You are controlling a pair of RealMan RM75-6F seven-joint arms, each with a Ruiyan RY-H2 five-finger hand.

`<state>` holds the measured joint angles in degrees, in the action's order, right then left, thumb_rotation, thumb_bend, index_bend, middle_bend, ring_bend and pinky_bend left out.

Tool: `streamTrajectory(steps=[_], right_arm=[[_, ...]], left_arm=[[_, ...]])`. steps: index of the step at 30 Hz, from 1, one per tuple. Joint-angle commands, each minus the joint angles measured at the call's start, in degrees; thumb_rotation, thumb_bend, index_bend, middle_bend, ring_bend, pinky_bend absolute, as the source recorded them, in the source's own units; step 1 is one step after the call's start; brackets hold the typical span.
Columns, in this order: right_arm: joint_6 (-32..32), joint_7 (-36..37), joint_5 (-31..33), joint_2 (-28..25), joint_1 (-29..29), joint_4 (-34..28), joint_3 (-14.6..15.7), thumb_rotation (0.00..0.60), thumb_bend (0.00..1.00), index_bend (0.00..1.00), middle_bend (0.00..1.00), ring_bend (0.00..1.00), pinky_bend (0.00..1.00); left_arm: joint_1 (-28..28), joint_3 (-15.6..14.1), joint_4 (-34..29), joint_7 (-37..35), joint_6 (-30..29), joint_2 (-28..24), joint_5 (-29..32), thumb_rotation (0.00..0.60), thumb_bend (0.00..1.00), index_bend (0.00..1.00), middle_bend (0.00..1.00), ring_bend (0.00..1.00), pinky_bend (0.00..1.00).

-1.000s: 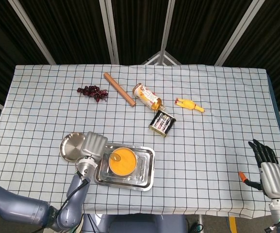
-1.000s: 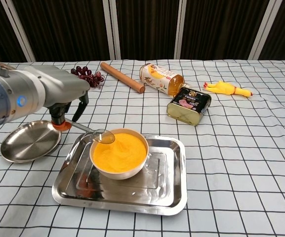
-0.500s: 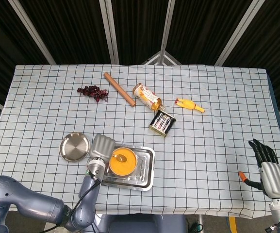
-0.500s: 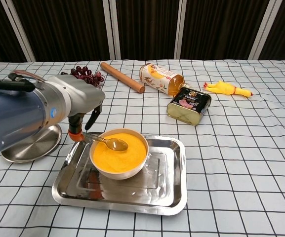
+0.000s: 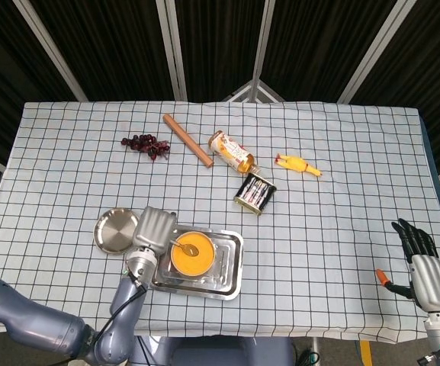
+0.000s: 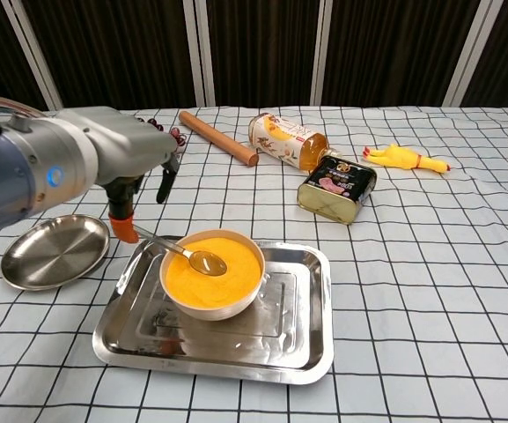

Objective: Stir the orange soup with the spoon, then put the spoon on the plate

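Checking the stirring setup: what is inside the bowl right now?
Orange soup fills the bowl, with the spoon tip resting in it. Anything beneath the soup's surface is hidden.

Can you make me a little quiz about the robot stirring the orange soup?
1. True or false: the spoon already lies on the plate.
2. Which hand holds the spoon? A) left hand B) right hand C) neither
3. Fill in: the bowl of orange soup stands inside the metal ____.

Key
1. False. Its tip is in the soup and the plate holds nothing.
2. A. The right hand is far off at the table's edge, fingers spread, holding nothing.
3. tray
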<state>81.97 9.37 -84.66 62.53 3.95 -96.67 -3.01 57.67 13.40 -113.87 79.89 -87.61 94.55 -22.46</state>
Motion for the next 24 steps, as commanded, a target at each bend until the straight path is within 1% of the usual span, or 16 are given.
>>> streamTrajectory(steps=[1, 3, 5, 6, 10, 13, 16, 24], right_arm=[[-0.04, -0.11, 0.13, 0.03, 0.02, -0.03, -0.05, 0.6, 0.34, 0.0, 0.0, 0.0, 0.0], [-0.06, -0.26, 0.14, 0.06, 0.03, -0.09, -0.04, 0.6, 0.34, 0.0, 0.0, 0.0, 0.0], [-0.03, -0.48, 0.07, 0.11, 0.05, -0.2, -0.05, 0.6, 0.34, 0.0, 0.0, 0.0, 0.0], [0.01, -0.64, -0.02, 0.13, 0.06, -0.28, -0.02, 0.6, 0.34, 0.0, 0.0, 0.0, 0.0], [0.01, -1.19, -0.35, 0.25, 0.13, -0.42, 0.1, 0.6, 0.34, 0.0, 0.0, 0.0, 0.0], [-0.08, -1.08, -0.29, 0.29, 0.19, -0.35, 0.07, 0.6, 0.34, 0.0, 0.0, 0.0, 0.0], [-0.14, -0.69, -0.15, 0.23, 0.2, -0.24, 0.0, 0.6, 0.34, 0.0, 0.0, 0.0, 0.0], [-0.06, -0.27, -0.59, 0.1, 0.16, -0.16, 0.22, 0.6, 0.34, 0.0, 0.0, 0.0, 0.0]], left_arm=[[-3.28, -4.59, -3.39, -4.31, -0.7, -5.32, -6.41, 0.6, 0.2, 0.41, 0.99, 0.98, 1.0], [-4.71, -6.39, -3.8, -6.44, -0.33, -7.69, -8.62, 0.6, 0.19, 0.44, 1.0, 0.99, 1.0], [-5.56, -7.25, -3.53, -7.92, 0.11, -9.31, -9.81, 0.6, 0.2, 0.47, 1.0, 1.0, 1.0], [-5.88, -7.42, -3.31, -8.72, 0.53, -9.95, -10.15, 0.6, 0.22, 0.48, 1.0, 1.0, 1.0], [-6.01, -6.98, -2.37, -10.41, 2.36, -10.85, -9.99, 0.6, 0.34, 0.51, 1.0, 1.0, 1.0], [-5.48, -6.64, -1.59, -10.35, 3.62, -10.27, -8.97, 0.6, 0.39, 0.52, 1.0, 1.0, 1.0], [-4.78, -6.28, -0.52, -9.74, 4.32, -8.88, -7.51, 0.6, 0.41, 0.52, 1.0, 1.0, 1.0], [-2.65, -5.13, 2.63, -7.72, 5.1, -4.27, -3.48, 0.6, 0.42, 0.49, 1.0, 1.0, 1.0]])
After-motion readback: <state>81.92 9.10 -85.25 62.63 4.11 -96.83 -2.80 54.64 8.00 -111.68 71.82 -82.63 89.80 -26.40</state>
